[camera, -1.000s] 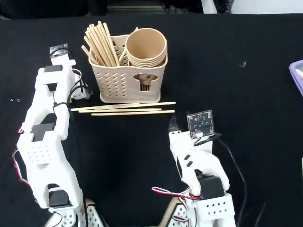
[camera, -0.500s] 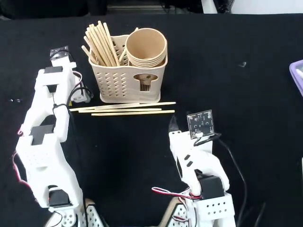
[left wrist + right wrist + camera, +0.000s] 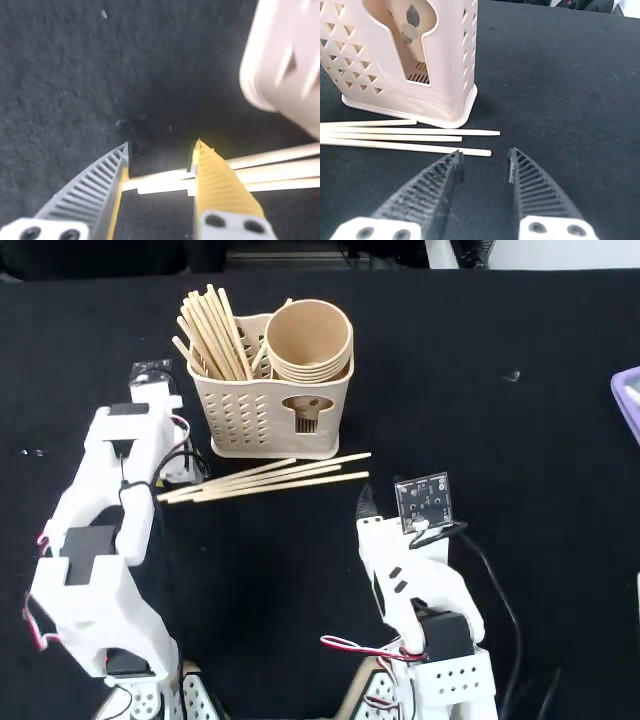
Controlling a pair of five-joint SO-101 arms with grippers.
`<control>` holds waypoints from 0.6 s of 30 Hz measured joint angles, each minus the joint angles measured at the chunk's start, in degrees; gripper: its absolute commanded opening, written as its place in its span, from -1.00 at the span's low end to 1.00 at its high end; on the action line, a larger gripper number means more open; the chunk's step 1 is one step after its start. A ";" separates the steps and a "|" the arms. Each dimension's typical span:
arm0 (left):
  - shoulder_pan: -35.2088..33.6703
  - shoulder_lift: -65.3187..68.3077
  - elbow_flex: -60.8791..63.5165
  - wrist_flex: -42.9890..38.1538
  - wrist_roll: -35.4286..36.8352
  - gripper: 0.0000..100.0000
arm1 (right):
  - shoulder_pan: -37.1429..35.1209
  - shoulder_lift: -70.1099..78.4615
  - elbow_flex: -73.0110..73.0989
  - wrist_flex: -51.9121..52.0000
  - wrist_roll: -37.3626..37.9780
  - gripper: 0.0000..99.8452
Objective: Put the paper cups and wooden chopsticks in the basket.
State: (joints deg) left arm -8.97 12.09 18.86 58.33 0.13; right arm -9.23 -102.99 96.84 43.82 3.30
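While the paper cups (image 3: pixel 308 338) stand stacked in the basket (image 3: pixel 265 415) beside a bundle of upright chopsticks (image 3: pixel 208 328), four loose chopsticks (image 3: pixel 280 476) lie on the table (image 3: pixel 540 440) just in front of the basket. The left gripper (image 3: pixel 161 150) is partly open and straddles their ends. The right gripper (image 3: pixel 484 156) is open, empty, and near their opposite ends.
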 measured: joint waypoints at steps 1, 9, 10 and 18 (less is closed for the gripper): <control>0.09 -1.32 1.23 0.09 -0.09 -0.58 | 0.00 0.00 0.00 0.00 0.00 -0.70; 2.46 -14.68 16.62 -2.99 -8.18 -0.58 | 0.00 0.00 0.00 0.00 0.00 -0.70; 2.90 -16.26 18.99 -4.22 -9.14 -0.58 | 0.00 0.00 0.00 0.00 0.00 -0.70; 4.92 -28.48 29.63 -6.86 -14.33 -0.58 | 0.00 -0.09 0.00 0.00 0.00 -0.70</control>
State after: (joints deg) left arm -4.04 -16.40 48.48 51.47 -14.20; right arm -9.23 -103.08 96.84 43.82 3.30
